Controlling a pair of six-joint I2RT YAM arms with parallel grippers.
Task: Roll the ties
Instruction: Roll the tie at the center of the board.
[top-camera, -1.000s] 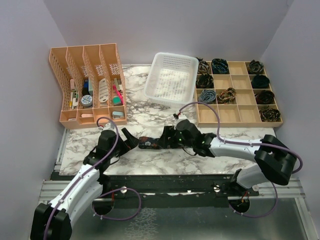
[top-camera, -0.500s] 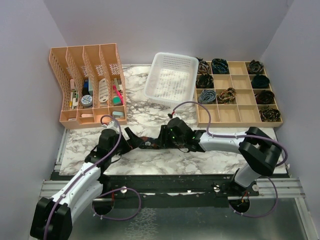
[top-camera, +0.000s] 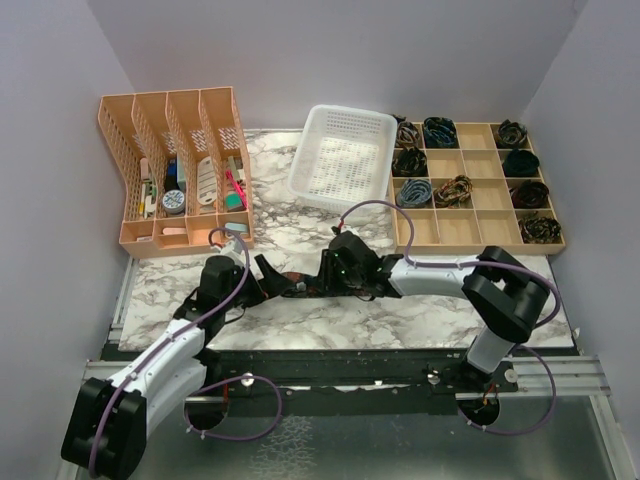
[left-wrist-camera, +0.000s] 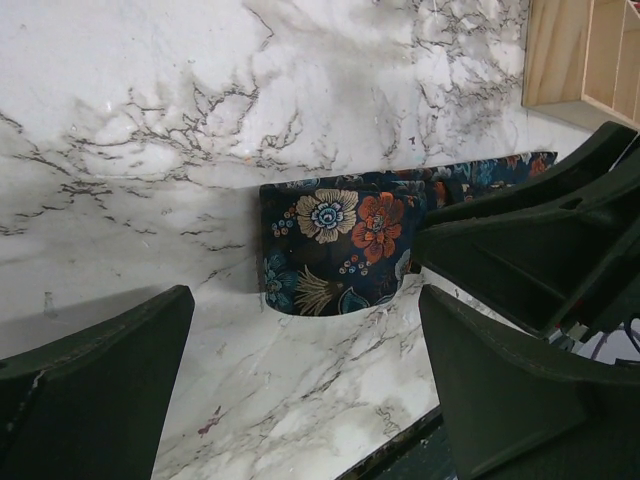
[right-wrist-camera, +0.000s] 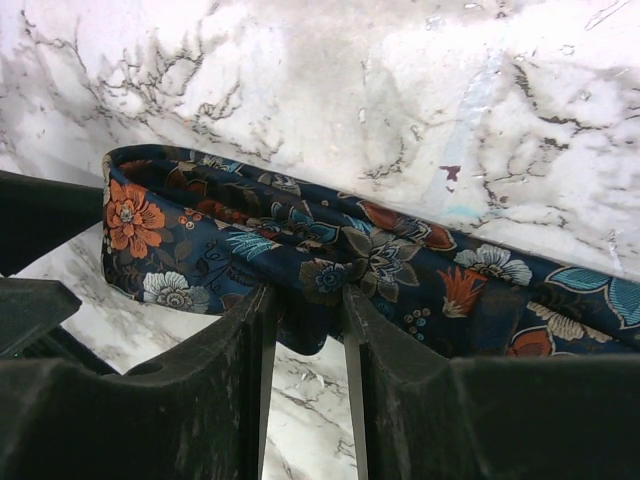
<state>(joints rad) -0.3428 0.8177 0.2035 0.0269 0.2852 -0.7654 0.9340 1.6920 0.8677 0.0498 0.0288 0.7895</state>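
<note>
On your marble table (top-camera: 330, 325) lies one tie (left-wrist-camera: 335, 250) with two grippers at it — the right gripper (right-wrist-camera: 307, 295) pinches its fold, the left gripper (left-wrist-camera: 305, 300) gapes wide, holding nothing.

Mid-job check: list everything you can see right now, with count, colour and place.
table: one, white marble with dark veins, under everything
file rack: one, orange, rear left
desk supplies: several, mixed colours, in the file rack
basket: one, white mesh, rear middle
divided tray: one, light wood, rear right
rolled ties: about nine, dark patterned, in the divided tray's compartments
tie: one, navy floral print, on the table between the arms
left arm: one, white and black, front left, jaws wide open beside the tie's end
right arm: one, white and black, front right, jaws closed on the tie
</note>
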